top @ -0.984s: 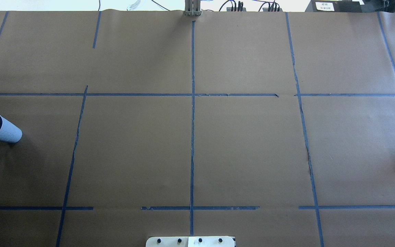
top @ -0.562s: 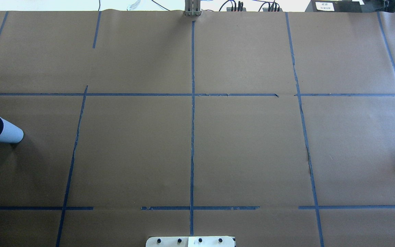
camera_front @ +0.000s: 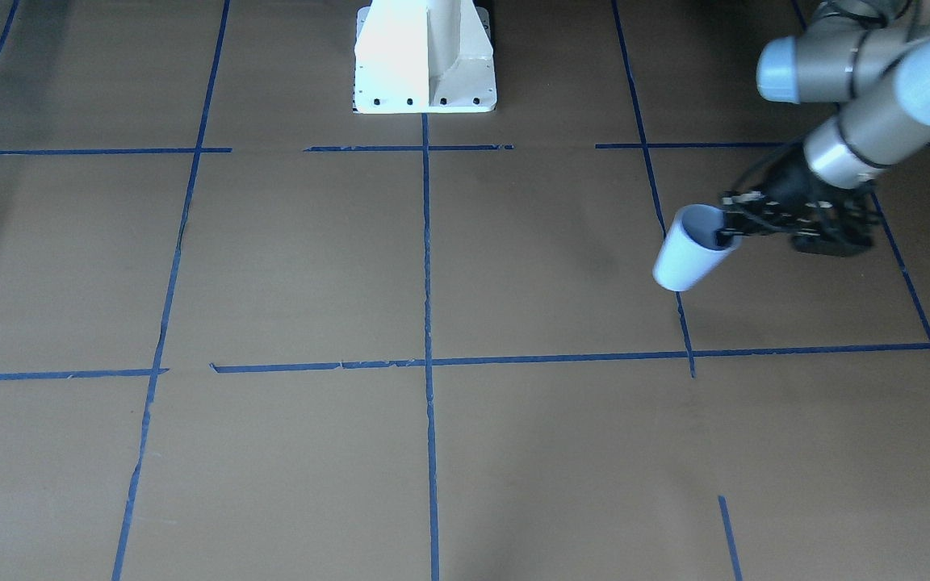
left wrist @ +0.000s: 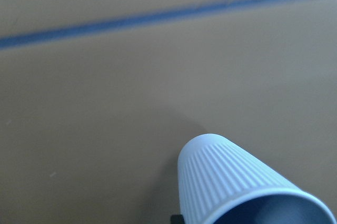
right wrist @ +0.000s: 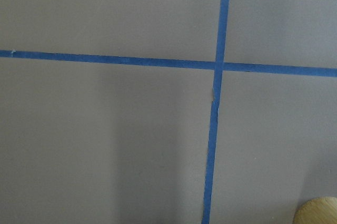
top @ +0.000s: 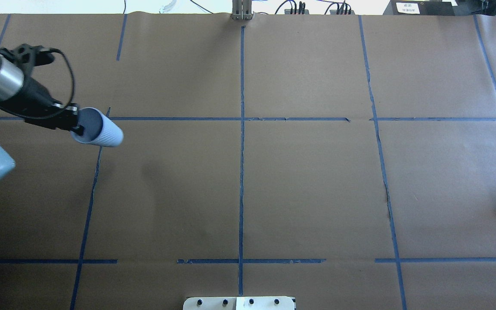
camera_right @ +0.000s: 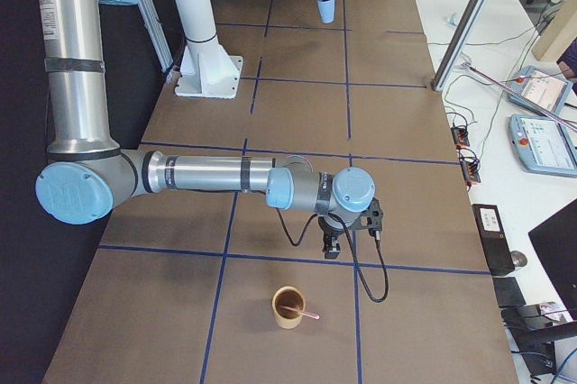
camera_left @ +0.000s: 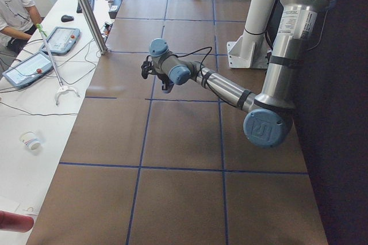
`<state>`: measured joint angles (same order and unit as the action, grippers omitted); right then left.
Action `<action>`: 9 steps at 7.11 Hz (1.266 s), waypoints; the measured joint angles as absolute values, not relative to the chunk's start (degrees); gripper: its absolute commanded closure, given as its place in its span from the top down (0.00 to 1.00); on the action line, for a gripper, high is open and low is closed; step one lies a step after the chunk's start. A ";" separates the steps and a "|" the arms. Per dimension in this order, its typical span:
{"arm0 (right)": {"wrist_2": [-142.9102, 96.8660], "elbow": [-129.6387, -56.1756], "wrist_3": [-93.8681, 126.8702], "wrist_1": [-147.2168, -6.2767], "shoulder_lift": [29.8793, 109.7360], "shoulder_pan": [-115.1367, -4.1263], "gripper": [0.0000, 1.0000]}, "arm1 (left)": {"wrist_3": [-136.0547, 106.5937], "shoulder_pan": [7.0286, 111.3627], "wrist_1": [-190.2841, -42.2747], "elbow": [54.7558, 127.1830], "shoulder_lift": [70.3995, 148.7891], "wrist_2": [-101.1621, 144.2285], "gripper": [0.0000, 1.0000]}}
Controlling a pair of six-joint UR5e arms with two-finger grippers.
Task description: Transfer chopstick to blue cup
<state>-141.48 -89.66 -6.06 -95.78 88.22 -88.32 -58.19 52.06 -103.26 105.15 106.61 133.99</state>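
Chopstick point(camera_right: 302, 314) leans in a brown cup point(camera_right: 289, 306), its free end poking over the rim toward 4 o'clock in the right-side view. The right gripper point(camera_right: 332, 247) hangs near it, with the cup at its 7 o'clock. Its jaws are wide apart. The left gripper point(top: 77, 126) pinches the tilted blue cup point(top: 101, 134) by its rim, far down the table, so the right arm looks the nearer one.
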 measured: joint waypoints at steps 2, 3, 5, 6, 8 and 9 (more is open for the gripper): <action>-141.43 -89.81 -6.06 -95.66 88.17 -88.03 1.00 | -71.63 39.54 -97.16 104.56 118.55 124.01 0.00; -141.37 -89.91 -6.07 -95.64 88.17 -87.95 1.00 | -74.65 34.96 -93.10 102.49 124.73 118.90 0.00; -141.33 -90.05 -6.06 -95.63 88.18 -87.90 1.00 | -77.12 31.00 -90.06 96.12 132.92 114.79 0.00; -141.33 -90.10 -6.06 -95.63 88.18 -87.89 1.00 | -77.39 30.21 -89.81 94.28 134.52 114.37 0.00; -141.30 -90.22 -6.01 -95.62 88.18 -87.89 1.00 | -77.43 29.67 -89.99 93.06 135.14 114.19 0.27; -141.27 -90.30 -5.99 -95.61 88.09 -87.89 1.00 | -77.36 29.56 -90.12 92.91 135.01 114.18 0.63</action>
